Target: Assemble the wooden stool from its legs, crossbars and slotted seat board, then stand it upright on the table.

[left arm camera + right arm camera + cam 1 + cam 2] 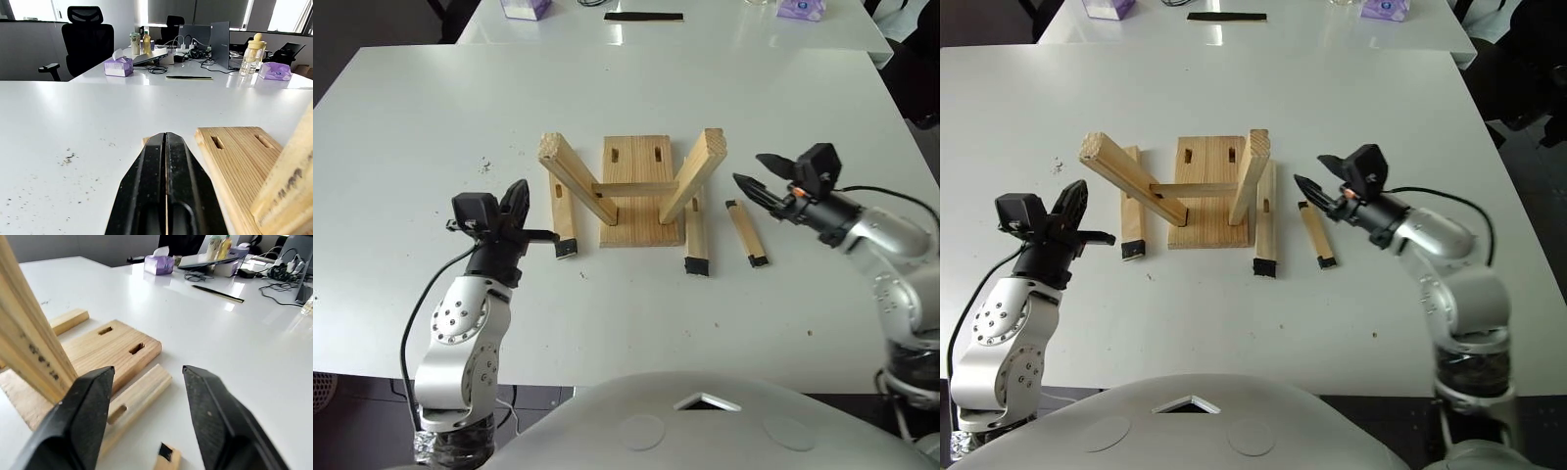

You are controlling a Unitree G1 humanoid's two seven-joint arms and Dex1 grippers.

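Note:
The slotted seat board [641,227] lies flat on the white table [431,108]. Two legs [576,178] [697,172] stand in it, leaning outward, joined by a crossbar [634,188]. A loose leg [564,223] lies left of the board, another loose leg [696,240] lies right of it, and a short crossbar [747,233] lies farther right. My left gripper [521,188] is shut and empty, left of the loose left leg; its fingers [165,186] point forward, past the board's left side. My right gripper [751,168] hovers open above the short crossbar, facing the board [110,345].
A second table behind holds tissue boxes [526,8] [801,9] and a black strip [644,16]. Small dark crumbs [485,164] dot the table left of the stool. Bare tabletop lies all around the parts. The table's right edge [915,137] is close behind my right arm.

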